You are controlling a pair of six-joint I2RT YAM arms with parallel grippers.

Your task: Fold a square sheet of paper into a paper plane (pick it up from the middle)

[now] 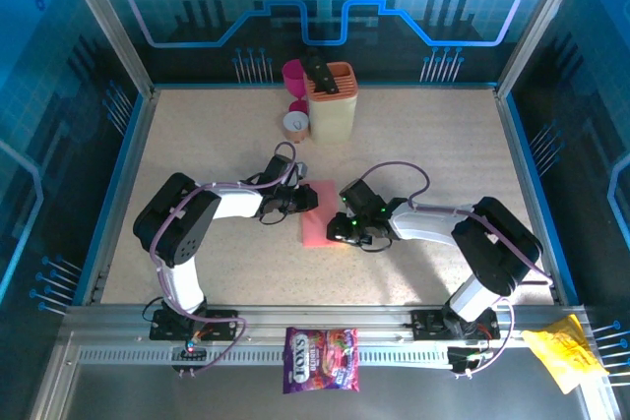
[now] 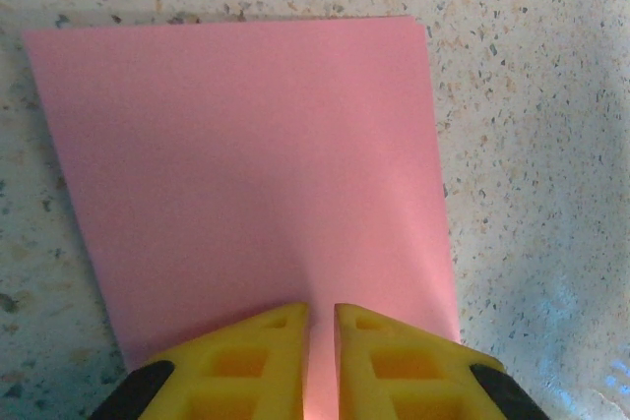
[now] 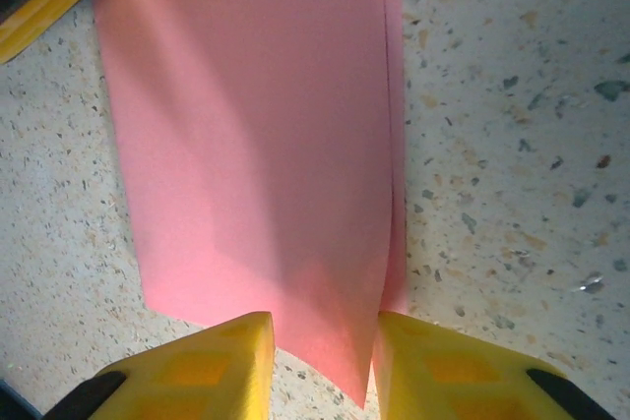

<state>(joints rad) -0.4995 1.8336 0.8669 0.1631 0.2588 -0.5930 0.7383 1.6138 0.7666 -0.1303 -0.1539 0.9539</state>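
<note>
The chief risk is a crooked or crumpled fold. The thin, matte, salmon-pink square sheet of paper [image 1: 317, 215] is between two grippers that are not set alike. The left gripper [image 1: 301, 200] has its yellow fingers [image 2: 266, 346] drawn almost together, with a sliver of pink rising in the narrow gap, and I judge it to be resting on top of the sheet, not pinching it. The right gripper [image 1: 345, 228] stands with its jaws apart. A loose corner of the paper sits between its fingers [image 3: 231, 351], and neither pad visibly presses it.

If the right jaws close off-centre they could catch only one layer. A pull would then slide the layers over each other and spoil the edge alignment. A pull against the left fingertips could also buckle the paper or tear it. The sheet lies on a smooth, pale, speckled tabletop [image 1: 217, 135], which would let the whole thing skate sideways instead of creasing.

The sheet lies at the middle of the table, the left gripper at its far-left side and the right gripper at its near-right side. From above it reads as a narrow upright rectangle, not a square, so it appears folded in half. In the right wrist view [image 3: 256, 145] two edges run just beside each other along its right side, not quite flush. The upper layer lifts off the table near the corner and casts a soft shadow. In the left wrist view [image 2: 246, 164] the surface is plain and unmarked, with a faint ridge running up from the fingertips.
</note>
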